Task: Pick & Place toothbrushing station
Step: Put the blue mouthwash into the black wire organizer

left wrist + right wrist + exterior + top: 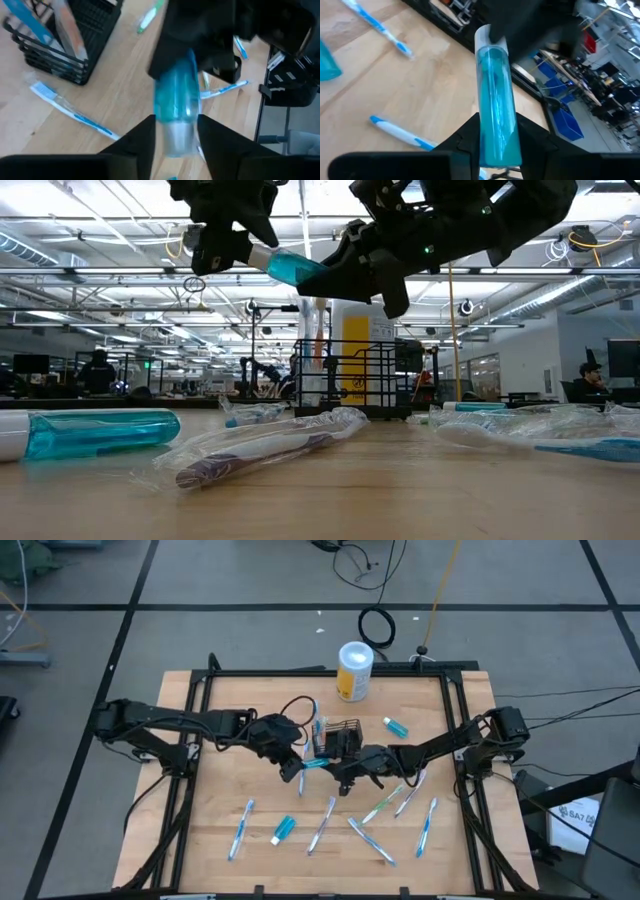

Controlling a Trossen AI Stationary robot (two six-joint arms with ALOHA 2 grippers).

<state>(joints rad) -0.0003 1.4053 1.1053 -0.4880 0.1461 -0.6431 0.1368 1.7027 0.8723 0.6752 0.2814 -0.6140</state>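
Observation:
A clear teal tube (316, 762) with a white cap is held in the air between my two grippers, just near of the black wire-mesh basket (341, 734). The basket stands on the table with toothbrushes upright in it and also shows in the left wrist view (65, 45). My left gripper (300, 766) is opening around the tube's cap end. My right gripper (338, 766) is shut on its teal end. In the low view the tube (292, 267) hangs high above the table, between the left gripper (240, 250) and the right gripper (340, 272). My left gripper (175, 125) is letting go of the tube's white cap end (174, 139) between its two fingers, coming at a slant from the table's left, along the tube. The tube is lifted clear. My right gripper (497, 120) pinches the tube's teal end (498, 142) between its two fingers, coming from the table's right, along the tube. The tube's cap end (489, 37) points away from it.
A white-and-yellow canister (355, 670) stands at the far edge. Several wrapped toothbrushes (322, 825) lie on the near half of the table. Two more teal tubes (284, 830) (396, 726) lie on the wood. A black frame (200, 710) edges the table.

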